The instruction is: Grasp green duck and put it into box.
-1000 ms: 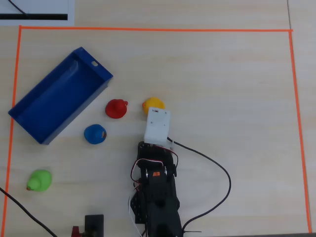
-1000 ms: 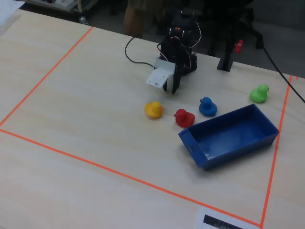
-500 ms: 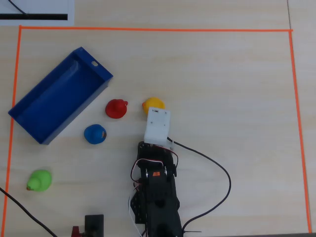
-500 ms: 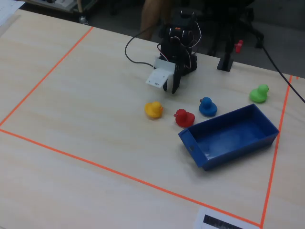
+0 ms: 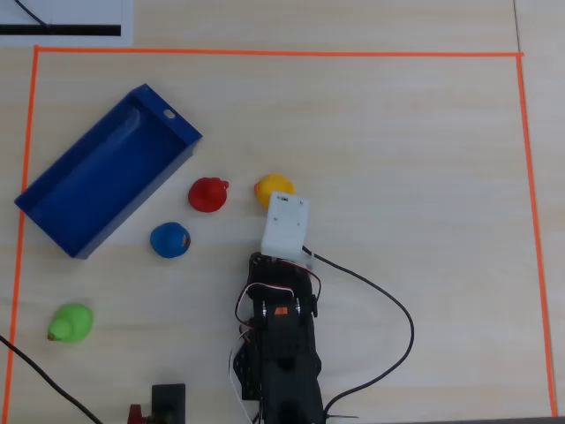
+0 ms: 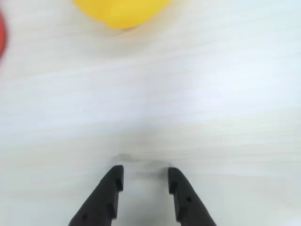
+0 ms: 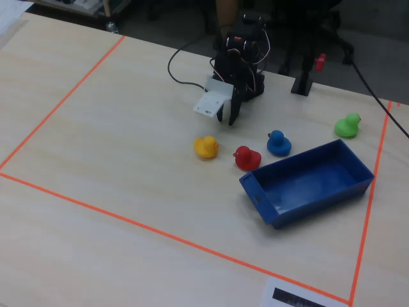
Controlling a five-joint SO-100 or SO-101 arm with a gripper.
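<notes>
The green duck (image 5: 71,323) sits near the table's lower left in the overhead view, and far right in the fixed view (image 7: 348,125). The empty blue box (image 5: 101,177) lies upper left, and in the fixed view (image 7: 307,185) it is in front of the ducks. My gripper (image 6: 145,173) is open and empty, pointing down just above bare table, with the yellow duck (image 6: 122,12) ahead of it. In the fixed view the gripper (image 7: 229,116) hangs behind the yellow duck (image 7: 206,147), far from the green duck. The green duck is out of the wrist view.
A red duck (image 5: 209,194) and a blue duck (image 5: 169,240) sit between the box and my arm (image 5: 282,353). The yellow duck (image 5: 274,187) is next to the white wrist housing (image 5: 285,221). Orange tape (image 5: 265,53) borders the area. A black cable (image 5: 397,309) trails right.
</notes>
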